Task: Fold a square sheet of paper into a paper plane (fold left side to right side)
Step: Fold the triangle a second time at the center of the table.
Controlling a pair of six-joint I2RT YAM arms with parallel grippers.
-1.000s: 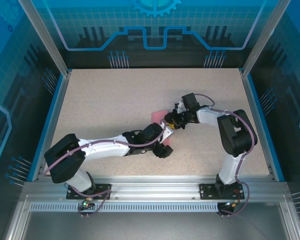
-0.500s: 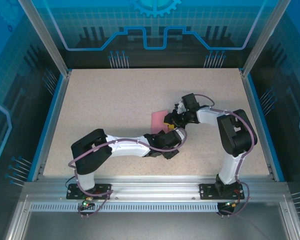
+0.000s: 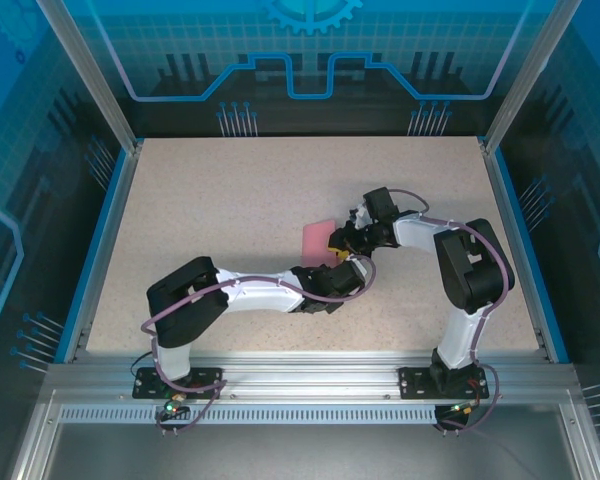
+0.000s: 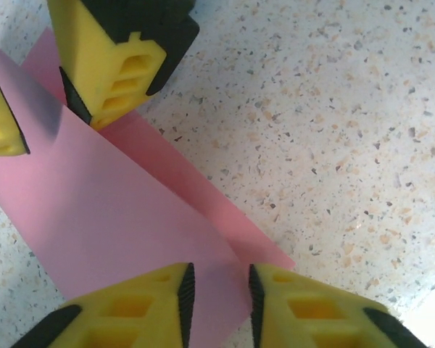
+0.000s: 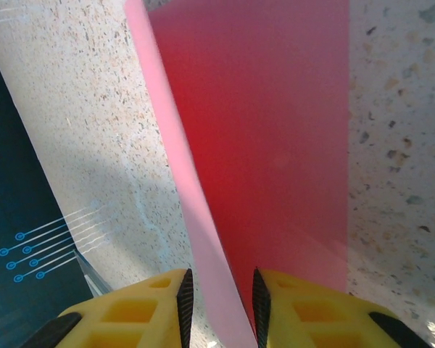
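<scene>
With the square sheet of paper [image 3: 317, 240] lying mid-desk [image 3: 230, 190], its raised side between the still parted fingers of the left claw [image 4: 216, 293] and right claw [image 5: 219, 293], edges should be aligned rightward before any crease is pressed.

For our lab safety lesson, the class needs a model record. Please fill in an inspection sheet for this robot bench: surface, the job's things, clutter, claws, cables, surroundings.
Surface: speckled beige table, no spills seen.
Job's things: pink paper, folded into overlapping layers, lying mid-table.
Clutter: nothing seen.
Claws: left claw and right claw are each narrowly parted with the paper between their fingers; a firm pinch cannot be confirmed.
Cables: purple cables run along both arms, off the paper.
Surroundings: blue panels and a metal frame enclose the table.
</scene>
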